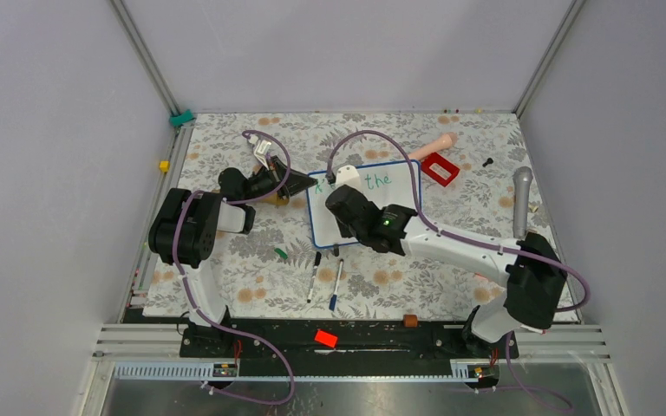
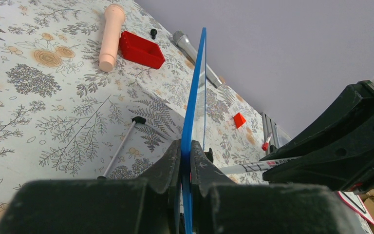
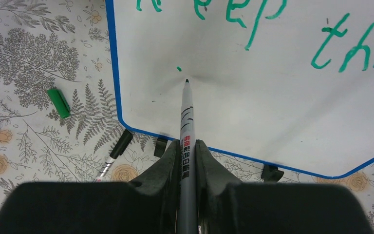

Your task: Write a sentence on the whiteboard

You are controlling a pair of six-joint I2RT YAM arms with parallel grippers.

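Steadying the glossy blue-rimmed whiteboard [image 3: 272, 112], pinched in the left gripper [image 2: 187, 151], for the slim grey marker [image 3: 187, 117] clamped in the right gripper [image 3: 187, 146].

A lab cell: grey walls [image 1: 43, 173], aluminium framing [image 1: 145, 54].

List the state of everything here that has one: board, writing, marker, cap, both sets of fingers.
whiteboard: clamped at its left edge.
sentence: unfinished; only "Keep the" written, plus a green dot below.
marker: uncapped, tip at the whiteboard; contact unclear.
green cap: off, lying beside the whiteboard.
left gripper: fingers shut on the whiteboard.
right gripper: fingers shut on the marker.
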